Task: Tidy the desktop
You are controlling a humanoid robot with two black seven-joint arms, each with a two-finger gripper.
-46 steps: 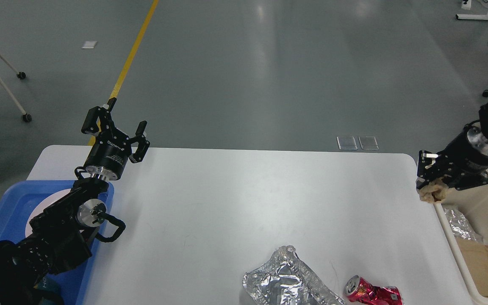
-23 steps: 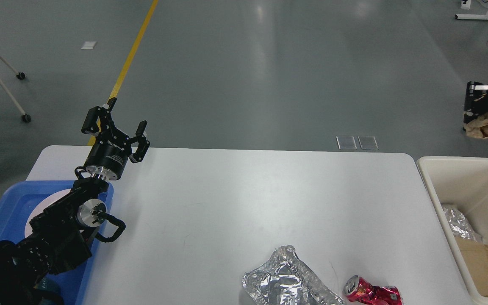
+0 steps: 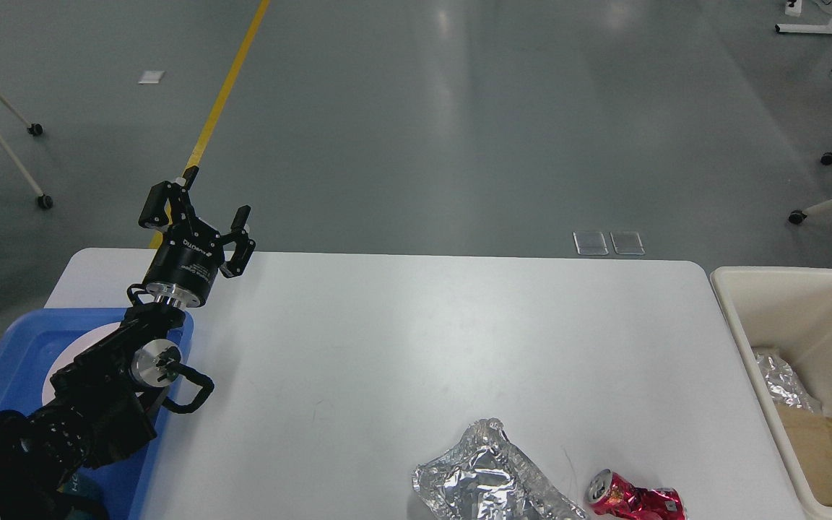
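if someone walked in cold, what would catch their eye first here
Probably the crushed red can and crumpled foil lying side by side at the near edge of the white desktop. Next, the left claw, raised and open over the far left corner, above the blue tray.

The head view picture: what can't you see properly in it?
- Right arm and gripper: out of the head view entirely.
- Red can: bottom edge cuts it off.
- Foil sheet: lower part cut off too.
- White plate in the blue tray: mostly hidden behind the left arm.
- Bin: right side beyond the edge.
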